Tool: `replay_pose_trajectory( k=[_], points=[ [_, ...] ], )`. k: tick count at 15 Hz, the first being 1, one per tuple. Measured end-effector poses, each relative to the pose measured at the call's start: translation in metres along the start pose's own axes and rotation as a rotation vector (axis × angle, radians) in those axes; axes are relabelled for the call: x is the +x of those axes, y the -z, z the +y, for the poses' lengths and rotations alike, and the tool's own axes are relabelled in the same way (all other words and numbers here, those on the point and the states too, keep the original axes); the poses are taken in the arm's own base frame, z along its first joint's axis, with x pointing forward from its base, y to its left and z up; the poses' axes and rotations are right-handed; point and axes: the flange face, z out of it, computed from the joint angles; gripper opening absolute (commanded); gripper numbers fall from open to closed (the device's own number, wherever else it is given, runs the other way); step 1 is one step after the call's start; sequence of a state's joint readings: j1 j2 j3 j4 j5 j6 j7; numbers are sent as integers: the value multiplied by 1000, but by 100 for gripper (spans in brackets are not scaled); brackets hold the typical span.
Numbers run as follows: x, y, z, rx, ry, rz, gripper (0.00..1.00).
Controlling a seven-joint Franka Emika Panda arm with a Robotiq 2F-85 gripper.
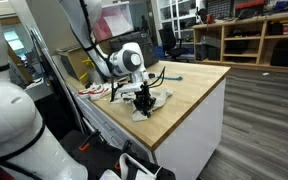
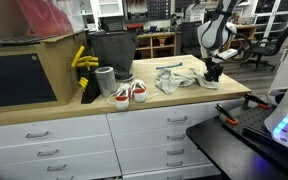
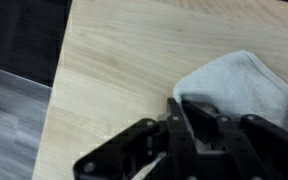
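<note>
The jaws are clenched, pointing straight down at a pale grey cloth [image 1: 156, 101] that lies crumpled on the wooden worktop [image 1: 199, 85]. In the wrist view the dark fingertips [image 3: 177, 108] meet at the cloth's [image 3: 239, 85] near edge, and the fabric spreads from them toward 2 o'clock. Bare wood [image 3: 114, 60] fills the frame from 11 to 12 o'clock. Whether a fold is pinched between the tips cannot be made out; they are pressed together right where the cloth begins.

In both exterior views the arm [image 1: 127, 60] comes down from above with its white wrist bent over the cloth. In an exterior view the cloth [image 2: 176, 80] sits toward the right end of the worktop [image 2: 94, 108], near its front edge, with the black fingers at the cloth's 3 o'clock end.

A pair of red and white shoes [image 2: 127, 94] stands at 9 o'clock from the cloth, just a little apart from it. A grey cup [image 2: 105, 80] is just beside the shoes at their 10 o'clock, and a black bin [image 2: 111, 48] stands behind the cup at 12 o'clock. Something yellow [image 2: 81, 60] rests at the bin's 9 o'clock, against a cardboard box [image 2: 29, 70]. White drawers [image 2: 154, 130] run below the worktop.
</note>
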State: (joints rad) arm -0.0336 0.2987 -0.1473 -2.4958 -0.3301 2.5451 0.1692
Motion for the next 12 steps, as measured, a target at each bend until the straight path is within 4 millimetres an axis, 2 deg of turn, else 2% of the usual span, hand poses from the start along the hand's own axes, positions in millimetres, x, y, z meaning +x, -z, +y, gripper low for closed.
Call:
replay_pose_trajectory(
  k=[6, 7, 8, 10, 12],
  points=[
    [-17, -8, 28, 136, -124, -62, 2],
    [-19, -10, 30, 151, -148, -79, 10],
    [-20, -11, 32, 163, -169, -97, 35],
    [-26, -15, 32, 178, -211, -145, 39],
    [-31, -19, 30, 190, -249, -191, 51]
  ],
)
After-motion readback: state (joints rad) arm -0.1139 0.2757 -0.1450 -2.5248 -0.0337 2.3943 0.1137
